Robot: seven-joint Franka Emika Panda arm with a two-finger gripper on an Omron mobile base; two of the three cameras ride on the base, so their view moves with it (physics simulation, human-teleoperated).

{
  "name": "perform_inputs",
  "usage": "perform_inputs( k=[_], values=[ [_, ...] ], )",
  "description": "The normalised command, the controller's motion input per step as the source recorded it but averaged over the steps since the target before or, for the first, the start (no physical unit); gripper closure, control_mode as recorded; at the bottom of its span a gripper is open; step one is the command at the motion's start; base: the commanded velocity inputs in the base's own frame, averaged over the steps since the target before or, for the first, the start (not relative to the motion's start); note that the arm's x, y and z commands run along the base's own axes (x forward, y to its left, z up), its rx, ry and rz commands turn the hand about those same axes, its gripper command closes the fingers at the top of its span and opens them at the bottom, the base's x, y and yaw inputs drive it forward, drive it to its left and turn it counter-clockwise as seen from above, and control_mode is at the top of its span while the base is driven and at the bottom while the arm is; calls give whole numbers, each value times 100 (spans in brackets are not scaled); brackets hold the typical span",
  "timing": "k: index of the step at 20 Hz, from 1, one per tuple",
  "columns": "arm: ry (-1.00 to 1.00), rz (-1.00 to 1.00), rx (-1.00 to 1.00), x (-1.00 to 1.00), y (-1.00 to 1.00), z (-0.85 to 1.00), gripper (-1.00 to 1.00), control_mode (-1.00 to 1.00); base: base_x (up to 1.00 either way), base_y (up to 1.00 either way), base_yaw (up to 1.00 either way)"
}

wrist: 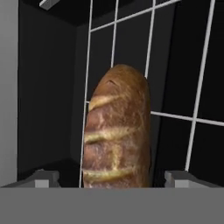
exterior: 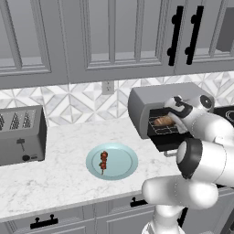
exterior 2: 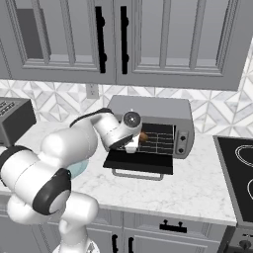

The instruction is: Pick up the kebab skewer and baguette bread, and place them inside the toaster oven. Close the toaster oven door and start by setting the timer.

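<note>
On the marble counter [exterior: 59, 178] the toaster oven [exterior: 151, 98] stood open, the gripper [wrist: 112, 180] with jaws wide around the baguette bread [wrist: 116, 131] on its rack, which might snag fingertips withdrawing.

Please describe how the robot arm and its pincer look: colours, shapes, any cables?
The rounded, glossy white arm has thick tubular segments joined by dark grey bands. No cable shows along its upper part. The small pincer has two grey blocky fingertips.

baguette bread [wrist: 116, 131] near end cut off below, hand [exterior 2: 133, 144] perhaps clear of it
</note>
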Motion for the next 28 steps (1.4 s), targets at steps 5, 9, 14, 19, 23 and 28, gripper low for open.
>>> perform_inputs(
  k=[5, 9, 14, 19, 23, 28],
  values=[
    [6, 0, 0, -48, -20, 8, -100, -100, 0, 0, 0],
    [5, 0, -2, -31, -9, 48, -100, -100, 0, 0, 0],
    [3, 5, -1, -32, 0, 71, -100, -100, 0, 0, 0],
    [19, 15, -12, -80, 51, 52, -100, -100, 0, 0, 0],
    [21, 34, -13, -63, 99, 16, -100, -100, 0, 0, 0],
    [25, 48, -8, -46, 100, 0, -100, -100, 0, 0, 0]
  ],
)
